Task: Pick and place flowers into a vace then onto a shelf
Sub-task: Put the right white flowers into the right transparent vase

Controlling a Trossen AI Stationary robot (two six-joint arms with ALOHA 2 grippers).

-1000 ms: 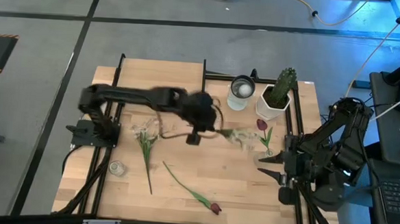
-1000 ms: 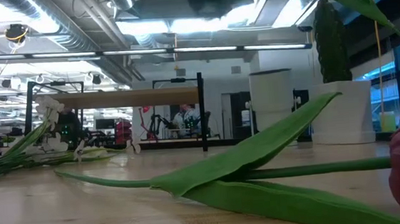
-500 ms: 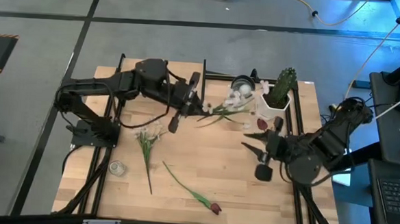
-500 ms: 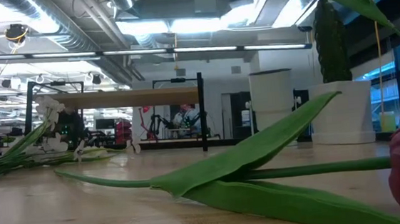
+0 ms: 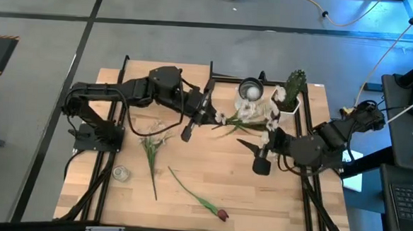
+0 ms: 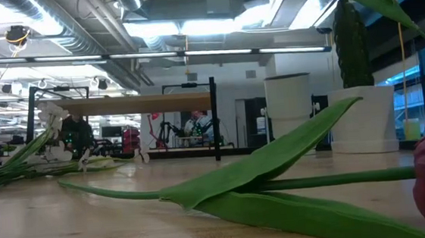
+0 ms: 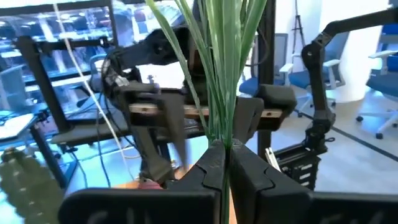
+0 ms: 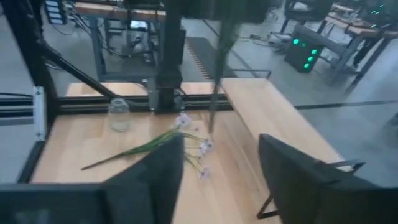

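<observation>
Flowers (image 5: 245, 117) in left hand (image 5: 208, 117), unvased.

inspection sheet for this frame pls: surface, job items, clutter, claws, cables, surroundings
Surface: wooden tabletop, black-framed.
Job's things: white-blossom bunch held in the air; another bunch and a tulip lying flat; shelf in the low view.
Clutter: cactus, small jar, glass vase.
Claws: left claw shut on the stems; right claw open, empty, beside the bunch.
Cables: yellow cable on the floor.
Surroundings: lab benches, chairs.
</observation>
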